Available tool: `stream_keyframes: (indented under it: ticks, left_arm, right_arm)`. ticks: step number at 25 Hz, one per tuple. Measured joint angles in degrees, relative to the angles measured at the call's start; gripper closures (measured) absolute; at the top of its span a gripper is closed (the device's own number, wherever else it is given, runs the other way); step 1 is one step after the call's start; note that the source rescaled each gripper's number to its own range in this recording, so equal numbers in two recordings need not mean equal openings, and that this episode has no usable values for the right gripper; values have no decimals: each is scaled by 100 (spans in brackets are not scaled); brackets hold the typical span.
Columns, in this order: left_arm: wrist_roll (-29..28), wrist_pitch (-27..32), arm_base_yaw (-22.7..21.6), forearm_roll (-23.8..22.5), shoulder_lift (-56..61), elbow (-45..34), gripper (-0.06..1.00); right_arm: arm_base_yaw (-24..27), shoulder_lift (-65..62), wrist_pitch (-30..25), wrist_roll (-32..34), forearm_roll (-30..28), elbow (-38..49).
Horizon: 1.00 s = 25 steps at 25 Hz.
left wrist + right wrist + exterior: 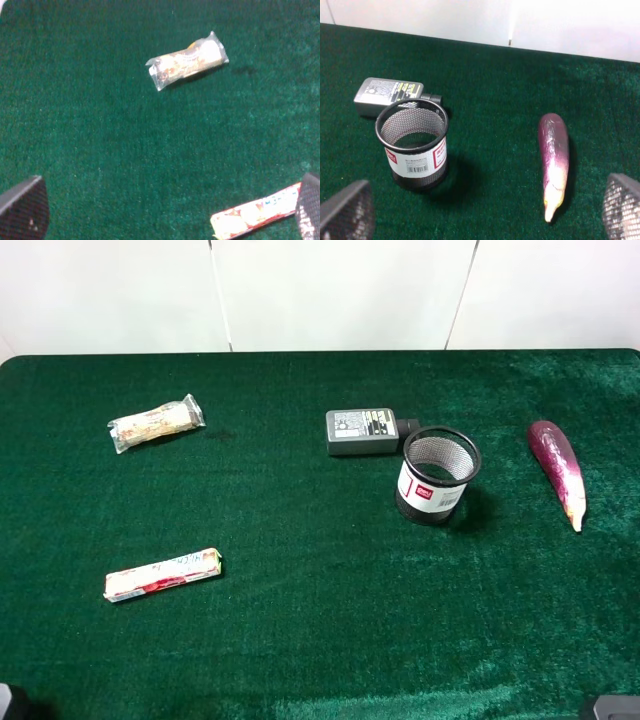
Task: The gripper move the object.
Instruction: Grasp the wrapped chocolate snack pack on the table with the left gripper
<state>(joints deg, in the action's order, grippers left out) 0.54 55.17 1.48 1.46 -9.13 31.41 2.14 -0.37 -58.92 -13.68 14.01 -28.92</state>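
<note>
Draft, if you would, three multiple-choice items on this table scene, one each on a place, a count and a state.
1. Where does the mesh cup stand relative to the grey adapter? A on top of it; B close by its right end; C far to its left.
2. How many wrapped bars lie on the green cloth? A two; B one; C four.
3. The clear-wrapped snack bar is: A inside the cup; B clamped between jaws; C lying free on the cloth.
Key: 1 B, the high view shows the cup at the adapter's right end. 2 A, the clear-wrapped one plus the white bar. 3 C, nothing touches it.
</note>
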Motion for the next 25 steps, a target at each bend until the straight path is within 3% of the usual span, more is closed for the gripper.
stream_keyframes:
  ticks: [6, 13, 25]
  left_arm:
    - [579, -492, 0, -42, -1841, 511, -6]
    - [1334, -830, -4, -392, -4071, 1293, -6]
    - [3409, -1195, 28, -451, -7216, 2675, -6]
  right_arm:
    - [0, 0, 0, 0, 0, 0]
    - [0, 0, -2, 0, 0, 0]
    - [0, 0, -2, 0, 0, 0]
